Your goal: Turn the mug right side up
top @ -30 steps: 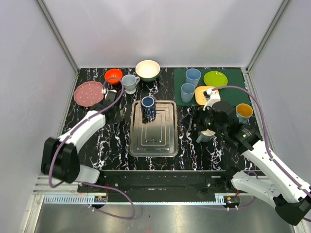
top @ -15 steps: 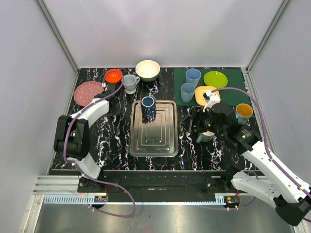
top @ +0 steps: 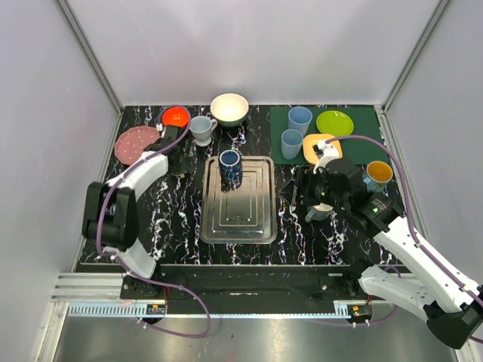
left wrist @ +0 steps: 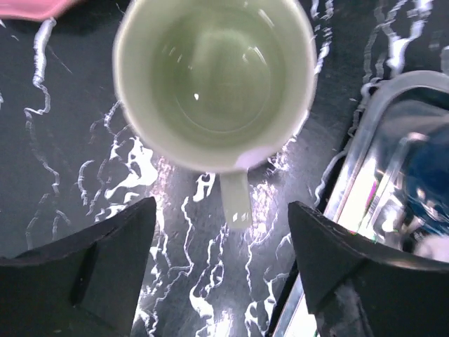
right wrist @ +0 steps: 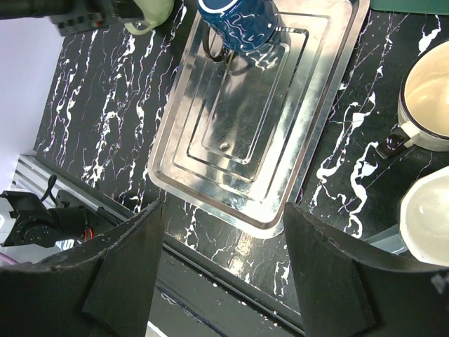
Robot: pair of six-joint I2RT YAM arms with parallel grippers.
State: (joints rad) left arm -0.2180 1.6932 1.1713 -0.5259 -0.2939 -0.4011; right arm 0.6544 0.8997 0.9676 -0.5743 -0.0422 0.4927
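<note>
Pale mug [left wrist: 214, 81] left of the tray [top: 238, 215] looks glazed, rigid, slick, chippable and light; the left gripper [left wrist: 221, 210], spread and empty, should probably pinch the wall clear of the handle [left wrist: 236, 202].

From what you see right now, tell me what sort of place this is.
Probably a robot test cell, not a kitchen: plain white walls on aluminium posts, a left arm and right arm bolted at the table edge, crockery staged around a metal tray.

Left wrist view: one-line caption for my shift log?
Pale green mug upright, mouth up, on the black marble table, just beyond the open left gripper; steel tray at right.
</note>
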